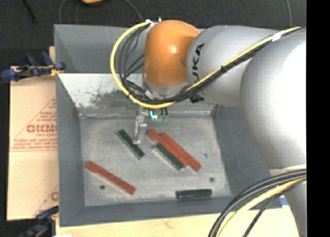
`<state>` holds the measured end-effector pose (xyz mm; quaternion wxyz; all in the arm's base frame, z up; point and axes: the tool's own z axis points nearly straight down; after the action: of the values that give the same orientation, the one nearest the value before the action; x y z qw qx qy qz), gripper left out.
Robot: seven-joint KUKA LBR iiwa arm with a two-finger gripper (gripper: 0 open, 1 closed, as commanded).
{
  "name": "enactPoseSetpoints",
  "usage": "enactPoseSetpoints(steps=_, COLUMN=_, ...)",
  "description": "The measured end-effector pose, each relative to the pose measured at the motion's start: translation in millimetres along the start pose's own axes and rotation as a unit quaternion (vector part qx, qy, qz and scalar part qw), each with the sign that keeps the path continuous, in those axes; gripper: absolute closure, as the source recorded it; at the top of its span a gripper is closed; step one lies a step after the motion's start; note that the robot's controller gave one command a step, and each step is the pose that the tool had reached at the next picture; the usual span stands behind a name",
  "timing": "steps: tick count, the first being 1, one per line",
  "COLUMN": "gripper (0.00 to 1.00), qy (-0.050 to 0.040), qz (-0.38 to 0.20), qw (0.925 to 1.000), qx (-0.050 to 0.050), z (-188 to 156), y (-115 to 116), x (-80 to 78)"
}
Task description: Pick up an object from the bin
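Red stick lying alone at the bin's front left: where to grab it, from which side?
Probably at the middle of the red stick, coming straight down from above and closing across its narrow width. It lies flat and diagonal on the bin floor, with bare floor along both long sides and nothing touching it, so the wrist would need turning to match that diagonal.

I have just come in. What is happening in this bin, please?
A KUKA arm reaches into the grey metal bin from the right. Its end effector is down near the bin floor, right beside a dark green stick that lies flat near the middle. To the right of it, two red sticks and a second green stick lie side by side. Another red stick lies at the front left, and a third green stick lies along the front wall.
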<state>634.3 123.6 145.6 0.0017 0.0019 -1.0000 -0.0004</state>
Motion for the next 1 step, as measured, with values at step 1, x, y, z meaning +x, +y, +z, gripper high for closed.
enactPoseSetpoints(steps=1, gripper=0.0, qy=-0.0039, qz=0.001, qw=1.0, qx=0.0, z=-4.7, y=-0.3, x=-2.0)
